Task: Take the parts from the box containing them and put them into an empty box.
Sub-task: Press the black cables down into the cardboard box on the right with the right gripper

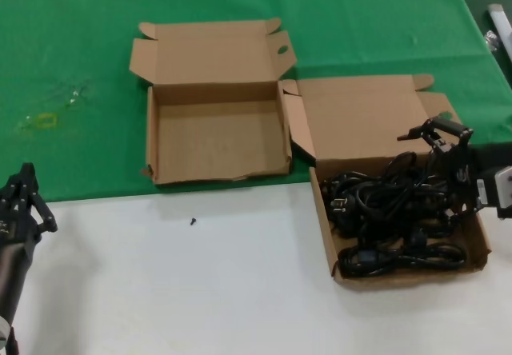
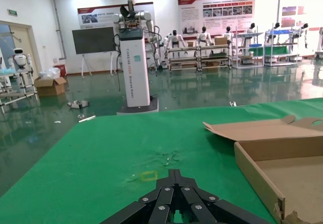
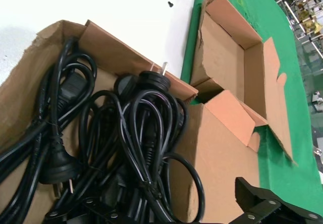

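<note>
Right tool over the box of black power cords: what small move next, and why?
Probably lower the right tool into the coiled black power cords: it hangs above them at the brown cardboard box's far right side, gripping nothing.

Table [image 1: 160, 283]: green cloth [image 1: 360, 19], two cartons [image 1: 216, 131] [image 1: 400, 203], small black speck, maybe screw [image 1: 193, 221].

Black cords [image 1: 392, 219] — glossy, plugs with silvery pins — piled in a plain brown cardboard box [image 1: 324, 211] near the tabletop's right edge. Second box [image 1: 216, 135] the same brown, bare inside, pale ragged patches along its front wall. Green cloth [image 1: 80, 51] over the far half of the tabletop, with a faint yellow mark toward the left edge. White surface [image 1: 200, 291] across the near half — one small black speck [image 1: 193, 221]. Both grippers black: left [image 1: 24, 199], right [image 1: 445, 149].
</note>
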Robot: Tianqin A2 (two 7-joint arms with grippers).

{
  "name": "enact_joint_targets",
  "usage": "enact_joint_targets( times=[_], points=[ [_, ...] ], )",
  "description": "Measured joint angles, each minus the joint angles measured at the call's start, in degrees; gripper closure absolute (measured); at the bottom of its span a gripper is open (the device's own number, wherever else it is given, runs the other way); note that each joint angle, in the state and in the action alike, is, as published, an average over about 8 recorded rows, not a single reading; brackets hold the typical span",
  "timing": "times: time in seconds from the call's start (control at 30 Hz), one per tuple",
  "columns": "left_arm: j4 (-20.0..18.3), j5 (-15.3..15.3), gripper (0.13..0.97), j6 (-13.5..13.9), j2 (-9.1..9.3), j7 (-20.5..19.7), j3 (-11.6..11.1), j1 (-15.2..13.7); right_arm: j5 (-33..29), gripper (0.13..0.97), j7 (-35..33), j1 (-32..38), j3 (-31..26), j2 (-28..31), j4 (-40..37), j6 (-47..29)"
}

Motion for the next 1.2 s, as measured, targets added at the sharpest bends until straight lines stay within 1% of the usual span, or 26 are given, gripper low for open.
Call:
enact_joint_targets(
  times=[0.03,0.17,0.43,0.47,0.73,0.87,1.13,1.2],
  points=[
    [0.0,0.0,0.955,0.0,0.0,0.0,0.0,0.0,0.0,0.26,0.1,-0.1,0.0,0.0,0.0,-0.1],
    [0.0,0.0,0.955,0.0,0.0,0.0,0.0,0.0,0.0,0.26,0.5,-0.3,0.0,0.0,0.1,-0.4],
    [0.0,0.0,0.955,0.0,0.0,0.0,0.0,0.0,0.3,0.431,0.4,-0.9,0.3,0.0,0.0,-0.7],
    [0.0,0.0,0.955,0.0,0.0,0.0,0.0,0.0,0.3,0.431,0.3,-1.0,0.4,0.1,0.0,-0.7],
    [0.0,0.0,0.955,0.0,0.0,0.0,0.0,0.0,0.6,0.655,0.2,-1.8,0.8,0.3,0.0,-0.9],
    [0.0,0.0,0.955,0.0,0.0,0.0,0.0,0.0,0.6,0.655,0.1,-1.9,0.8,0.3,-0.2,-1.1],
    [0.0,0.0,0.955,0.0,0.0,0.0,0.0,0.0,0.9,0.823,-0.2,-1.7,1.0,0.3,-1.1,-1.6],
    [0.0,0.0,0.955,0.0,0.0,0.0,0.0,0.0,0.9,0.83,0.0,-1.7,1.0,0.4,-1.1,-1.8]
  ],
)
